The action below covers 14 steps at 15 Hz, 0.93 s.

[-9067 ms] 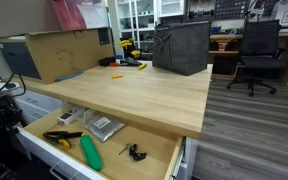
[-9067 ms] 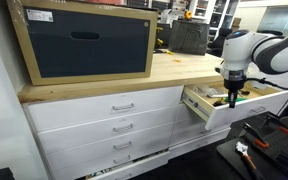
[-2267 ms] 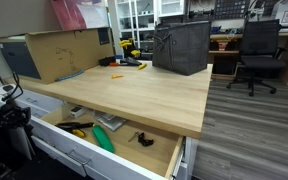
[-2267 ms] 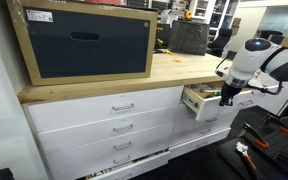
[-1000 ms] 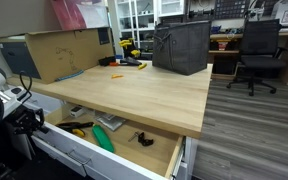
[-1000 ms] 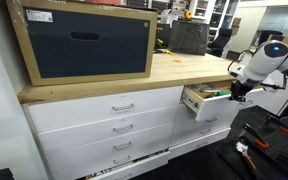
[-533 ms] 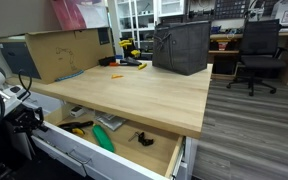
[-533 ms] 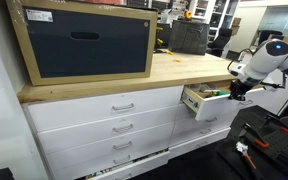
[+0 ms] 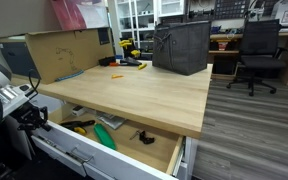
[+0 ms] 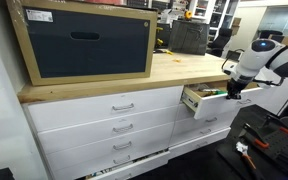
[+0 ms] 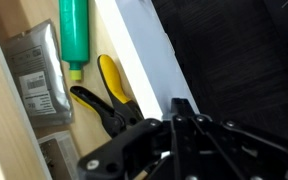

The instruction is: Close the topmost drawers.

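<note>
The top drawer (image 9: 80, 158) stands partly open under the wooden top (image 9: 144, 92); it also shows in an exterior view (image 10: 198, 102). Inside lie a green bottle (image 9: 102, 139), yellow-handled pliers (image 9: 79, 127) and small parts. In the wrist view I see the drawer's white front edge (image 11: 149, 55), the green bottle (image 11: 74, 35), the pliers (image 11: 114, 85) and a grey packet (image 11: 39, 70). My gripper (image 11: 181, 108) is shut, its tips at the outer face of the drawer front. It shows in both exterior views (image 9: 36, 117) (image 10: 232, 92).
A cardboard box (image 9: 59, 52) and a black bag (image 9: 181, 47) stand on the top. A big box with a dark panel (image 10: 89, 40) sits above closed white drawers (image 10: 114, 125). An office chair (image 9: 256, 55) stands on the floor behind.
The drawer is further in than nine seconds ago. Over the last second my arm has shifted slightly closer to the drawer front; the drawer itself has moved slightly further in.
</note>
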Motion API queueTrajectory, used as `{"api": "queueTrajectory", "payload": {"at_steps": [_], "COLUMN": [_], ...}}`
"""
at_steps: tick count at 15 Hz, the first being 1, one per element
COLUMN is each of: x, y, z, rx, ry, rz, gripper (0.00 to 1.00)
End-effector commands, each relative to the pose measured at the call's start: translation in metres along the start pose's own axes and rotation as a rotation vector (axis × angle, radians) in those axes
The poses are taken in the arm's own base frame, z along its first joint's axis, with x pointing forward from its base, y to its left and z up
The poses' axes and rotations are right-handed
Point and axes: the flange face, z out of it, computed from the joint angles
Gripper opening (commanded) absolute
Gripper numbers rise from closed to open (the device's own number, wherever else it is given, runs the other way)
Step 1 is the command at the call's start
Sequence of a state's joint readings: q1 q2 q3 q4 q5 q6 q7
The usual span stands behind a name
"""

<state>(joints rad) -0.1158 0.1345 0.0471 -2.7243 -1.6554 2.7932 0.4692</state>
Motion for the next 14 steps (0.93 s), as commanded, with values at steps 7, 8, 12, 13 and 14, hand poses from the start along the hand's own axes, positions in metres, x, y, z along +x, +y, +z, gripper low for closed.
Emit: {"api": "queueTrajectory", "payload": {"at_steps": [7, 8, 12, 13, 14], "x": [0.077, 0.081, 0.084, 0.088, 0.087], "y": [0.074, 0.080, 0.101, 0.092, 0.082], "z": [0.024, 0.027, 0.038, 0.030, 0.019], "rx": [-0.073, -0.085, -0.100, -0.083, -0.069], "ry": [-0.036, -0.037, -0.029, -0.028, -0.026], "rz": [0.099, 0.099, 0.103, 0.099, 0.095], "gripper": [0.00, 0.00, 0.00, 0.00, 0.00]}}
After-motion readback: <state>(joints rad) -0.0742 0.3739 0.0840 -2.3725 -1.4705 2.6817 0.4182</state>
